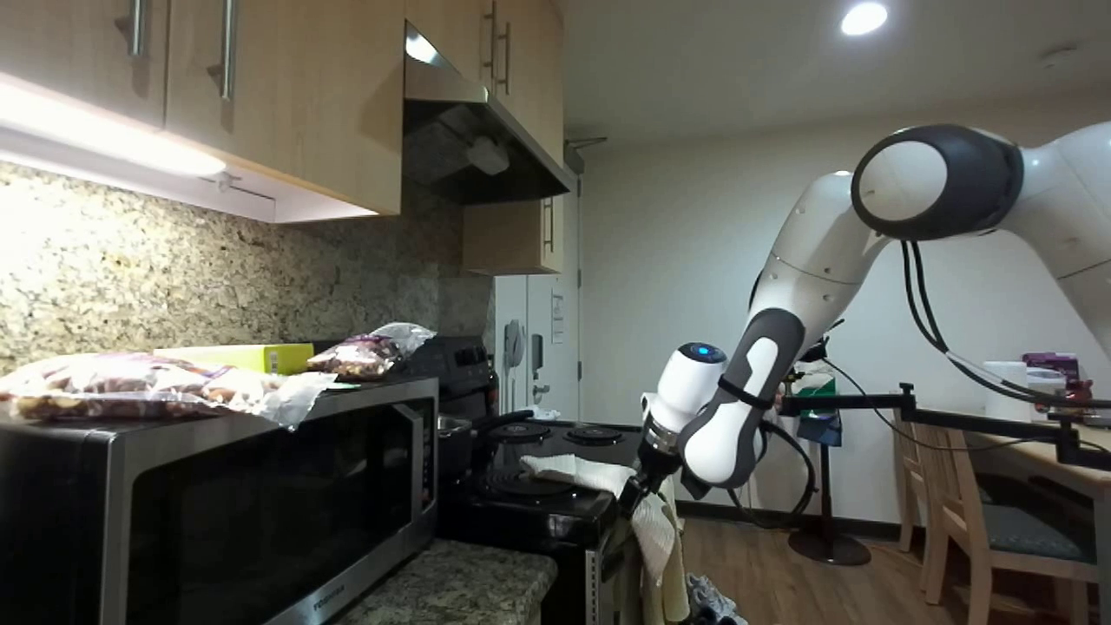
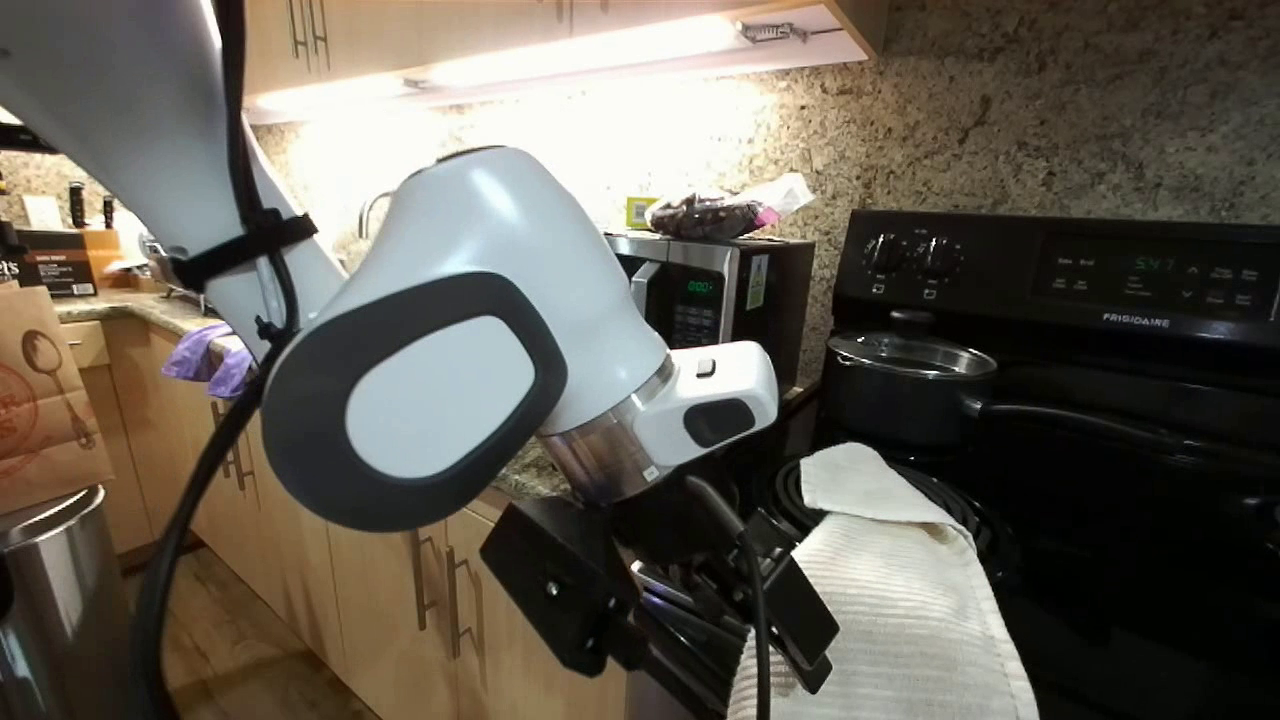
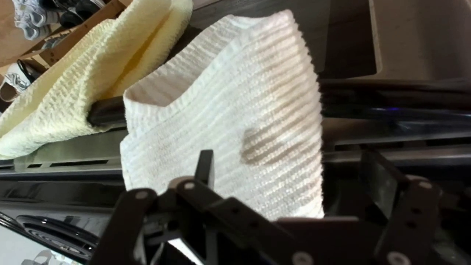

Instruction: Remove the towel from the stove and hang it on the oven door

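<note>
The white ribbed towel (image 1: 577,473) lies with one end on the cooktop of the black stove (image 2: 1100,570) and hangs over its front edge. In an exterior view its wide part (image 2: 900,610) faces the camera. In the wrist view the towel (image 3: 220,110) covers part of the handle bar (image 3: 390,101) of the oven door (image 3: 349,48); whether it is tucked behind the bar cannot be told. My gripper (image 3: 294,173) is open at the stove's front edge. One finger is over the towel, the other beyond its right edge. In an exterior view the gripper (image 1: 632,499) points down at the towel.
A yellow cloth (image 3: 88,77) hangs on the handle beside the towel. A lidded black pot (image 2: 900,390) stands on a rear burner, its handle sticking out. A microwave (image 1: 286,512) with bags on top stands beside the stove. The range hood (image 1: 486,130) is above. Shoes (image 3: 33,22) lie on the floor.
</note>
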Motion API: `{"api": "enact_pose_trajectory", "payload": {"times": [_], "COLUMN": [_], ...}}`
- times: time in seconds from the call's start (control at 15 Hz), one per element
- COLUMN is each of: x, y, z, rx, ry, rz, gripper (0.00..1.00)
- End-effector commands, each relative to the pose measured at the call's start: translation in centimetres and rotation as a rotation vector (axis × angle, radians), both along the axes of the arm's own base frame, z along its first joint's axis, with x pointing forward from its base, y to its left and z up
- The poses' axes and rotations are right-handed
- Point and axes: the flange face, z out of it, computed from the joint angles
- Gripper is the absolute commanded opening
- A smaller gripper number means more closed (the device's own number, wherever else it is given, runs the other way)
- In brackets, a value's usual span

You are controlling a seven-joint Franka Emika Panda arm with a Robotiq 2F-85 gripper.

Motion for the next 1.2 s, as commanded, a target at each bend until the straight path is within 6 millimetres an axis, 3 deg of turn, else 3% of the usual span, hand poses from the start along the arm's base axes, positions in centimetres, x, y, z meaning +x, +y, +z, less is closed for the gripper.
{"api": "enact_pose_trajectory", "payload": {"times": [0.0,0.13,0.2,0.27,0.4,0.73,1.0,1.13], "x": [1.4,1.9,2.1,2.3,2.3,2.4,1.8,1.1], "y": [-0.7,-1.3,-1.7,-2.0,-2.4,-2.3,-2.0,-1.8], "z": [-1.0,-1.1,-1.1,-1.1,-1.4,-1.2,0.7,2.3], "rx": [-0.035,-0.056,-0.062,-0.066,-0.065,-0.054,-0.056,-0.044], "ry": [-0.039,-0.050,-0.052,-0.056,-0.053,-0.054,-0.029,-0.035], "rz": [0.015,0.024,0.027,0.025,0.028,0.033,0.022,0.016], "gripper": [1.00,1.00,0.95,0.74,0.70,0.37,0.11,0.08]}}
